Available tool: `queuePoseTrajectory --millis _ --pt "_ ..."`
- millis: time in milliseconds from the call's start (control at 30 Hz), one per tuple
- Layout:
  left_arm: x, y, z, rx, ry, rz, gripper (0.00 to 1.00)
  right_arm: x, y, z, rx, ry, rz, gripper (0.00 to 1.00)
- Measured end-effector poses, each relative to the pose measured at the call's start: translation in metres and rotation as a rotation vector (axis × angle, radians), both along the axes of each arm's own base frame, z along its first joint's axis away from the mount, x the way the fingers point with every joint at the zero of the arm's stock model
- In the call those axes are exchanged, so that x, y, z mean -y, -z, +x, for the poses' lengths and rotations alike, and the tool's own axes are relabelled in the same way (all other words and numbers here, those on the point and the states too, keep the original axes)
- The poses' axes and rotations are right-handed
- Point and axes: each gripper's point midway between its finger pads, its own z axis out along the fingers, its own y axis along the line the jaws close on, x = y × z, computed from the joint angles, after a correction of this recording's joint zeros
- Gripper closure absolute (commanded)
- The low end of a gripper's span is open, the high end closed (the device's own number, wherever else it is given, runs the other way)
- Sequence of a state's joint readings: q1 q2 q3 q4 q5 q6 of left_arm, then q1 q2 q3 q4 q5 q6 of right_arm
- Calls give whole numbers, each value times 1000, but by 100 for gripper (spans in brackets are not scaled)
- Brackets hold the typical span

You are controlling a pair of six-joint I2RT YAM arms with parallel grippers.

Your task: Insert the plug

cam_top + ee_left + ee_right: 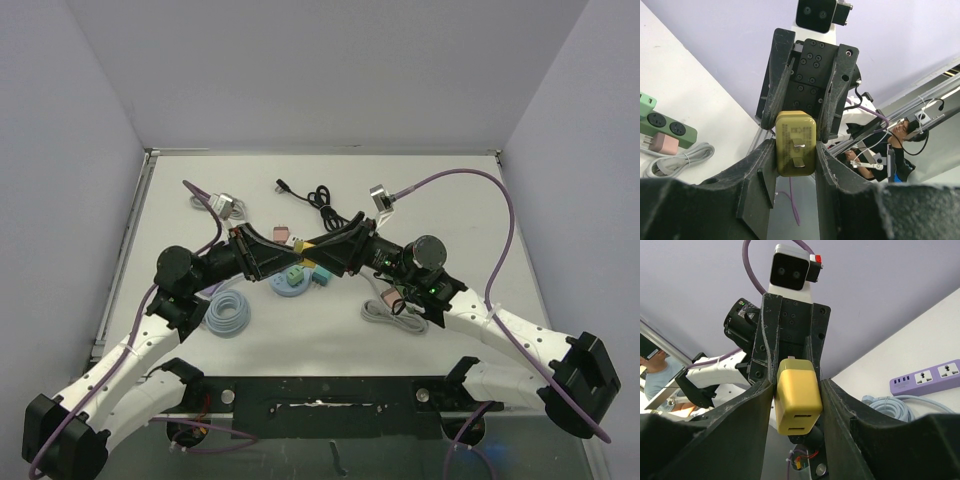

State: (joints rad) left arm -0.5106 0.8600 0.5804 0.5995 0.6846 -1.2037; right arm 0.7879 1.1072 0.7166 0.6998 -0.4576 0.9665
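Note:
A yellow plug adapter (308,262) is in the air between both grippers, which meet tip to tip over the middle of the table. My left gripper (795,159) clamps its lower end, and its metal prongs face the left wrist camera. My right gripper (798,402) is still open around the same plug (797,400) from the opposite side, with its two slots facing the right wrist camera. In the top view the left gripper (292,256) and the right gripper (318,250) overlap. A green power strip (664,126) lies on the table below.
A pink adapter (661,144) and a bundled grey cable (677,159) lie by the green strip. A purple power strip (932,377) lies beside a light blue cable coil (226,314). A black cable (318,196) lies further back.

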Motion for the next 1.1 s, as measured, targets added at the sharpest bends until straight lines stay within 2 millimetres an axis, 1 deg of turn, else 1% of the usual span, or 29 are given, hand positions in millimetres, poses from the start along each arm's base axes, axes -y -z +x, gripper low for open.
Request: queuePoseTrajectory --millis 100,200,233,267,333,367,433,533,600,633,700,733,767,833,900,967,1000,1033,1100 --pt "-1 -4 -1 8 1 -11 83 0 -4 -2 17 -8 12 60" --pt "-2 -9 -4 23 4 -26 83 0 -8 -5 39 -18 27 66" --pt "-3 -11 -5 30 4 -32 83 0 -10 -6 48 -22 31 66" --pt "-3 -13 -6 36 4 -36 83 0 -11 -7 55 -27 34 65" --pt "-4 -15 -8 46 5 -42 83 0 -13 -10 67 -35 41 57" --pt "-4 -16 -9 50 4 -45 83 0 -14 -11 73 -40 45 56" --pt "-5 -15 -8 50 -4 -50 83 -1 -15 -14 82 -51 48 57" --pt "-6 -14 -8 50 -11 -53 83 -2 -13 -14 83 -56 45 65" --pt "-6 -14 -8 51 -13 -54 83 -3 -10 -12 78 -53 39 75" --pt "-6 -15 -8 54 -15 -56 83 -4 -9 -12 72 -54 39 83" --pt "-7 -14 -7 54 -21 -58 82 -4 -9 -11 69 -54 38 89" --pt "-7 -14 -7 55 -23 -58 77 -4 -9 -11 67 -54 37 91" --pt "-7 -14 -7 55 -25 -58 70 -4 -8 -11 66 -53 36 94" --pt "-7 -13 -5 59 -36 -53 52 -4 -6 -8 62 -48 31 97" --pt "-8 -9 0 59 -67 -37 44 -1 -1 -3 57 -33 7 99" --pt "-11 -1 10 48 -130 -6 40 4 16 7 38 1 -68 100" --pt "-14 6 17 39 -176 23 38 9 27 15 27 31 -120 100" --pt "-17 13 22 34 -214 51 38 17 38 27 16 71 -186 100" --pt "-26 30 34 14 -306 129 37 34 55 48 21 146 -306 100"
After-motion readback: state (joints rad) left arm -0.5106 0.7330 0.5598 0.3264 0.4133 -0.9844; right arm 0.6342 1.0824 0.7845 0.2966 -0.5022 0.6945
